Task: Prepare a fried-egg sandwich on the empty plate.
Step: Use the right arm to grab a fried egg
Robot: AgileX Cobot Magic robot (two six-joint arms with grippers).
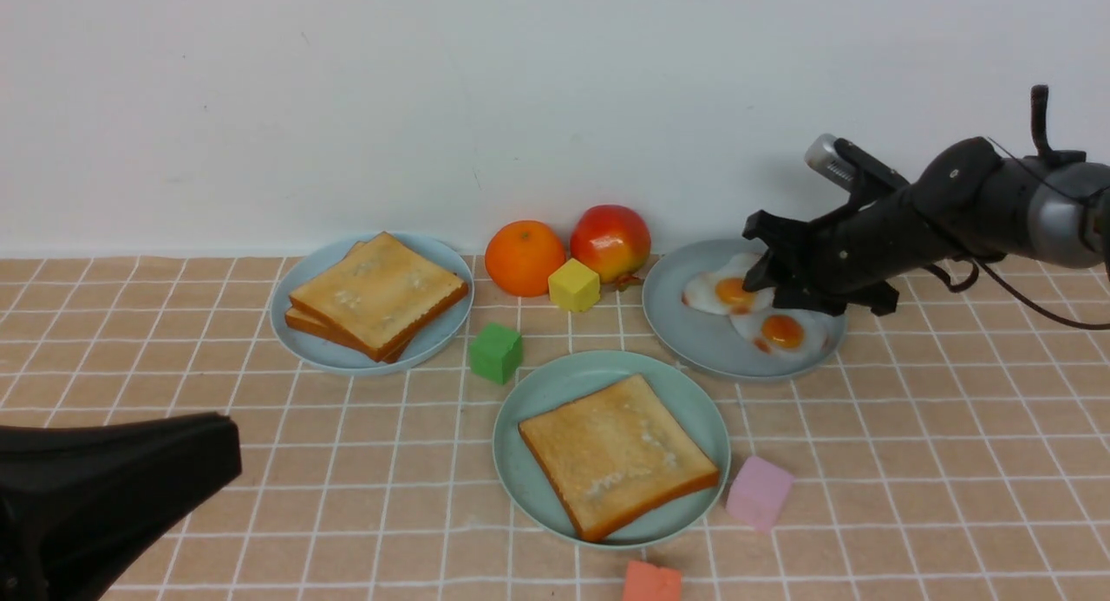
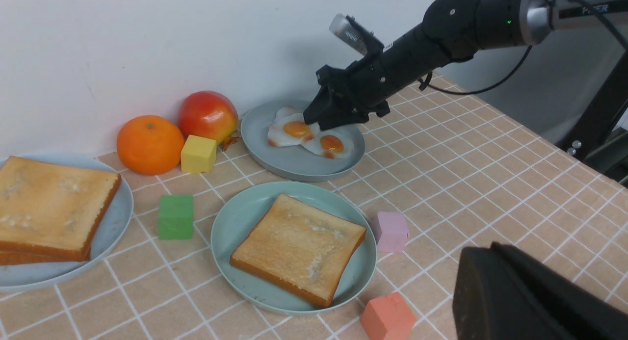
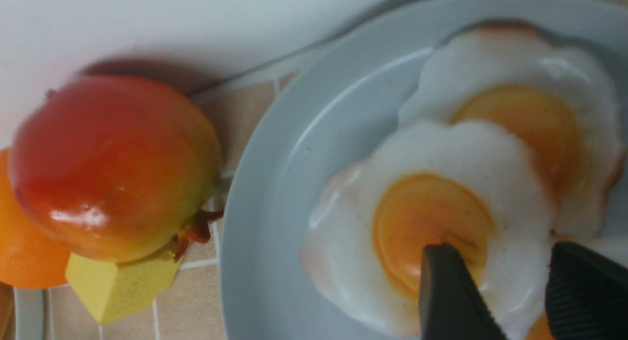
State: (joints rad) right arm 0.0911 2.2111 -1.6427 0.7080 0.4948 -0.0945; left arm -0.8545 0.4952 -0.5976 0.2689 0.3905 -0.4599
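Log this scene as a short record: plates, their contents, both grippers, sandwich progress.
mint-green plate: one toast slice, no egg on it
pale blue plate: stacked toast slices
grey-blue plate: three fried eggs, overlapping
right gripper: open, fingertips at the egg nearest the apple
left gripper: low at the near left, away from the plates; closed
progress: bottom slice in place; egg and top slice not yet added

Parted fingers (image 3: pixel 451 296) hover over one fried egg (image 3: pixel 392 193).
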